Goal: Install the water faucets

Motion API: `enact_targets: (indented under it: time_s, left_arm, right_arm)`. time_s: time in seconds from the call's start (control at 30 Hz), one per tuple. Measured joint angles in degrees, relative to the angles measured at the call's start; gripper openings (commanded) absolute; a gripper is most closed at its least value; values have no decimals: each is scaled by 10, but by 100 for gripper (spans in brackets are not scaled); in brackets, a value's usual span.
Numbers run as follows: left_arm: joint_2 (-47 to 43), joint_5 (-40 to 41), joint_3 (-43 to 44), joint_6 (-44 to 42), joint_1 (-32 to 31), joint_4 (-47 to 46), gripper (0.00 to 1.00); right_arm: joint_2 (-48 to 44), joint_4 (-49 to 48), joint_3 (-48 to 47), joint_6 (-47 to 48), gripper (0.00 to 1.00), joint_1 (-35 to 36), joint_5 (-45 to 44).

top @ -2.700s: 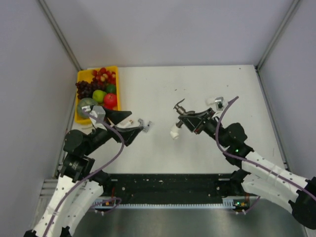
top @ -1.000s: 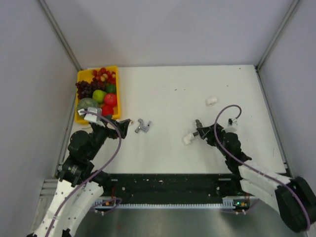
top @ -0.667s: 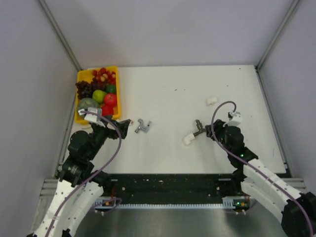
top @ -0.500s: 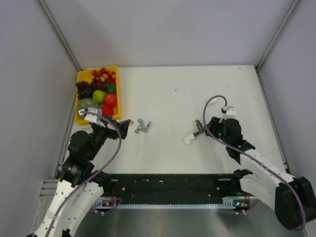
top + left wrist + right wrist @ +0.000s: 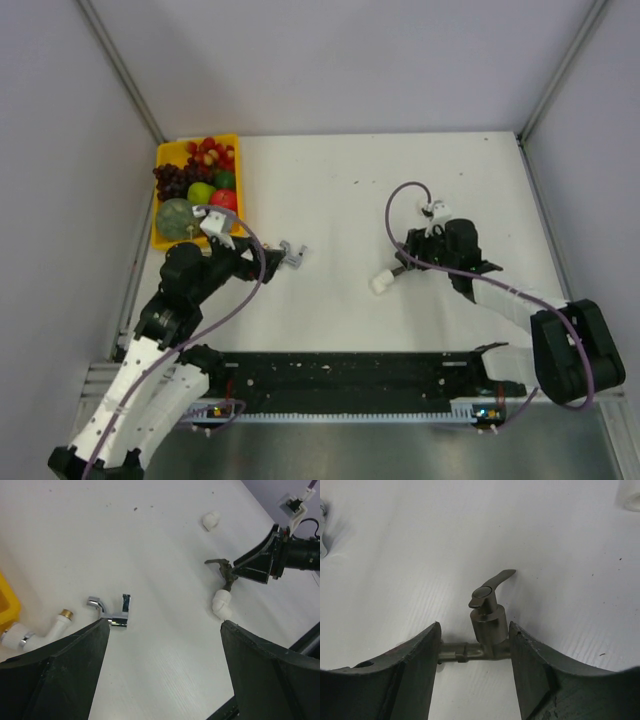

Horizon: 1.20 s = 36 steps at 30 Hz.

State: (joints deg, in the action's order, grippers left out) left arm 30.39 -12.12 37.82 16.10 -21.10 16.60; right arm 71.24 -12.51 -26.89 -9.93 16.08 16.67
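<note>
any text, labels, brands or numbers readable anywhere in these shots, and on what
None can be read. No word, label, brand or number shows on the dark grey faucet, the silvery faucet, the white elbow fitting or the yellow tray.

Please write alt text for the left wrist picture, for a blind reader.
A silvery faucet lies on the white table ahead of the open left gripper. Farther off, the right gripper is open at a dark grey faucet with a white elbow fitting at its end; a loose white fitting lies beyond.
</note>
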Motion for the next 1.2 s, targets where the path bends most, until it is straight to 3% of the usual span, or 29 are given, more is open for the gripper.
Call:
enact_targets:
  time_s: [0.3,0.47,0.53,0.63,0.67,0.93,1.2]
  left_arm:
    - [95,-108,0,55,0,-3,99]
    - [145,-156,-10,125,-9,-59,98]
    - [164,-166,-26,157,-14,-89,98]
    - [204,-173,-50,204,-30,-142,98]
    - [216,-173,-55,215,-36,-155,98]
    - [342,-163,-59,273,-118,-255,98]
    - [465,-172,-18,291,-140,-289,94]
  right_arm:
    - [51,16,-49,-3,55,-1,-29]
    - [97,41,-67,-12,47,-1,-26]
    - [113,51,-72,-16,36,-1,-22]
    - [129,53,-77,-19,2,-1,-12]
    - [129,50,-77,-18,0,-1,-10]
    - [43,22,-36,-20,0,28,13]
    - [-75,-45,13,-27,0,64,38]
